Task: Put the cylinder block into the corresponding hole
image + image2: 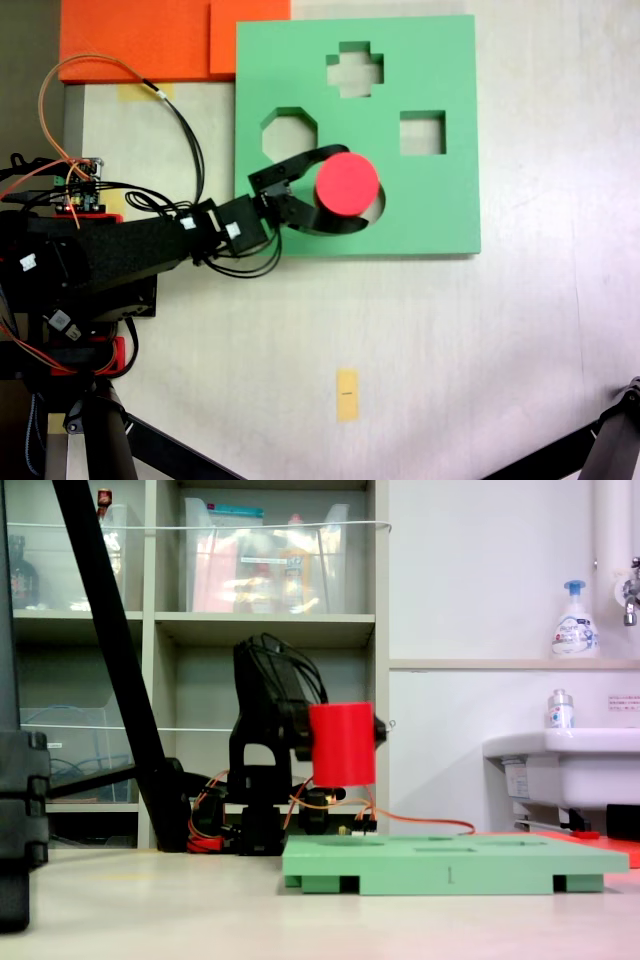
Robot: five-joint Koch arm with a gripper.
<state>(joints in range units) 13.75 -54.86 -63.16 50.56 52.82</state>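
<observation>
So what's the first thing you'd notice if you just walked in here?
The bright red foam cylinder grabs the eye: the black tool holds it in the air above the square green foam board. In the top-down fixed view it hangs over the board's round cut-out, beside an octagonal cut-out.

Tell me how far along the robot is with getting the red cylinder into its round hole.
Done: the gripper has picked up the cylinder block and holds it. In hand: the side fixed view shows the block upright above the green board, over the round hole. Left: lower it in and let go.
</observation>
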